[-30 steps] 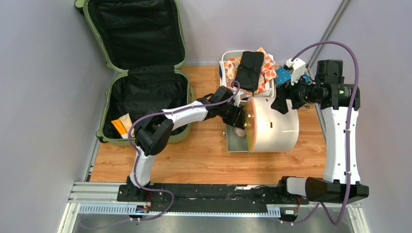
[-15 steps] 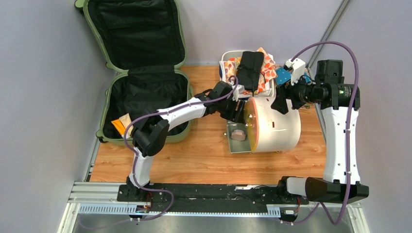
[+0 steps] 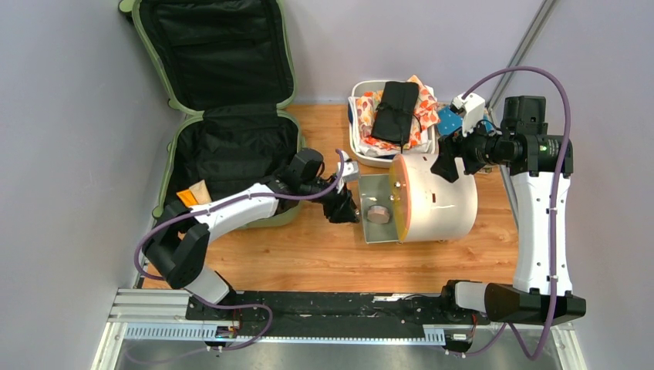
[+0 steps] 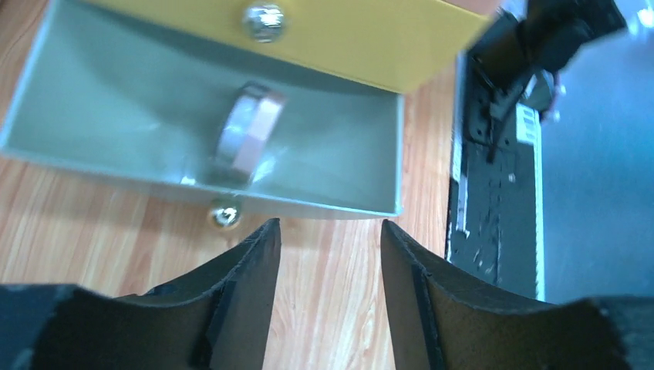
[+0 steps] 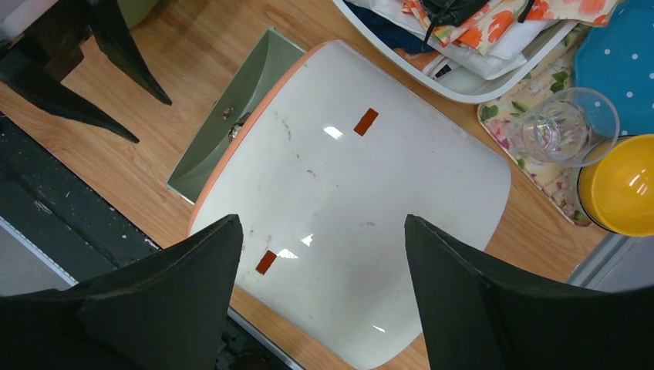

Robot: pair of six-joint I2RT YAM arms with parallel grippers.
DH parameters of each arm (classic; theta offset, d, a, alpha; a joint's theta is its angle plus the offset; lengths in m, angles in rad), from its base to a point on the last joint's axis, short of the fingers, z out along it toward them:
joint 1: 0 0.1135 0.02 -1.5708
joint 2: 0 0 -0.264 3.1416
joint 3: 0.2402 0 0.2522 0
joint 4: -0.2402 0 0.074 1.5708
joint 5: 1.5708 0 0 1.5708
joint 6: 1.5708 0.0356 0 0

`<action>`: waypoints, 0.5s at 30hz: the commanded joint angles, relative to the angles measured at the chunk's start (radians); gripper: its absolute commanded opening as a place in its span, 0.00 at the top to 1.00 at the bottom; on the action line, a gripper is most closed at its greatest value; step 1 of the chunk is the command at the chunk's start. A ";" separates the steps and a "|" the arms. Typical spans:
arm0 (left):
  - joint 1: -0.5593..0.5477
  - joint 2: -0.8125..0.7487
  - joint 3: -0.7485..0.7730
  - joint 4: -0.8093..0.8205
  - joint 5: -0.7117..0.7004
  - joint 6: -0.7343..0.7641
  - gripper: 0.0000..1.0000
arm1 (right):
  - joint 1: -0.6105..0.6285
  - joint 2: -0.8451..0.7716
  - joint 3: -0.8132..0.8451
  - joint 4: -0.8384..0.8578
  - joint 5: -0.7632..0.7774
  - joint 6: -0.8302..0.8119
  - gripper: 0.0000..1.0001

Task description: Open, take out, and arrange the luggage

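Cylinder (image 5: 347,208): white, lying on counter (image 5: 193,54)
Tray (image 5: 231,131): green, at cylinder's orange-rimmed end
Tub (image 5: 455,92): clothes (image 5: 463,31) inside, beyond cylinder
Cup (image 5: 567,127), yellow bowl (image 5: 621,185): right of cylinder
Hand (image 5: 322,231): spread above cylinder

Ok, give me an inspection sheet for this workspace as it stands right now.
Surface: wood-grain tabletop, no spill seen.
Job's things: sage-green hard-shell suitcase lies open, lid up against the back wall; orange-and-tan flat item inside.
Clutter: white rectangular tub of patterned cloths; cream cylinder with orange end; grey-green tray holding a small pinkish box.
Grippers: left pincer open, empty, facing the tray; right pincer open above the cylinder.
Cables: purple cable looped along each arm.
Surroundings: grey walls; metal rail at the near edge.
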 commanded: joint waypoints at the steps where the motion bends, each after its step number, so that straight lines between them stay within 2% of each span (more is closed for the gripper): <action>1: -0.016 0.018 -0.009 0.176 0.197 0.336 0.45 | 0.006 -0.021 -0.005 -0.068 -0.007 -0.008 0.19; 5: -0.034 0.078 0.034 0.226 0.243 0.361 0.65 | 0.004 -0.023 -0.011 -0.058 -0.010 0.005 0.19; 6: -0.055 0.093 0.050 0.220 0.249 0.376 0.73 | 0.006 -0.023 -0.011 -0.058 -0.009 0.007 0.19; 8: -0.075 0.146 0.105 0.186 0.251 0.384 0.80 | 0.004 -0.021 -0.012 -0.056 -0.007 0.008 0.19; 9: -0.094 0.162 0.125 0.175 0.243 0.380 0.87 | 0.006 -0.020 -0.009 -0.056 -0.007 0.008 0.19; 12: -0.115 0.233 0.200 0.119 0.196 0.352 0.98 | 0.006 -0.016 -0.006 -0.053 0.001 0.008 0.19; 15: -0.131 0.282 0.258 0.034 0.133 0.364 1.00 | 0.006 -0.016 -0.009 -0.051 0.010 0.008 0.19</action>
